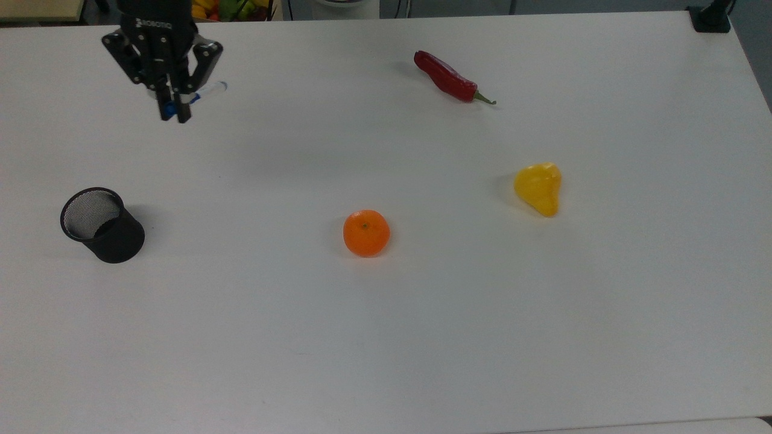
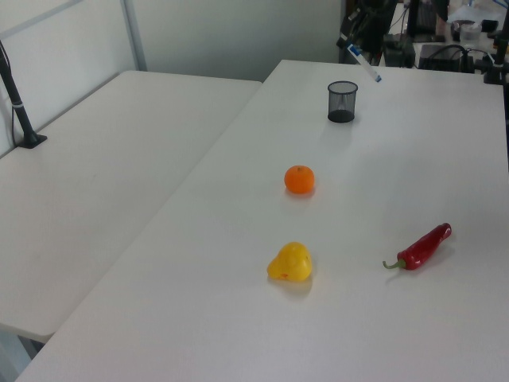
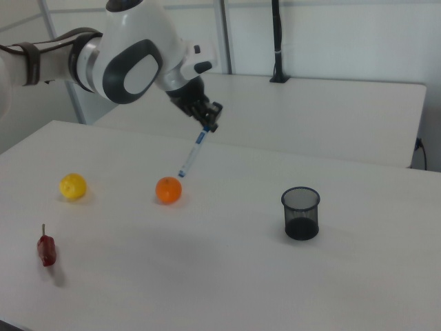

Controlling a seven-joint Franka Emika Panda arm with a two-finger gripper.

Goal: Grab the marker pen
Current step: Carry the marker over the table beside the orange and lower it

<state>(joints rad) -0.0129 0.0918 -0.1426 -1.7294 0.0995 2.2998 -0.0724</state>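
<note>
Nearest in the right view lay a red chilli (image 3: 45, 249) on the white surface (image 3: 207, 276), then a yellow fruit (image 3: 72, 186), an orange (image 3: 168, 190) and a black mesh cup (image 3: 300, 213), and the gripper (image 3: 208, 123) hung well above the surface, clamped on the marker pen (image 3: 192, 153) near its capped end. The grip sat far from the pen's middle (most of the barrel hung free), so I judged a quick swing could pivot or slip it loose, dropping it onto the surface. The marker pen was slim and white-barrelled with blue at both ends, slanting down from the gripper toward the right view's left.
</note>
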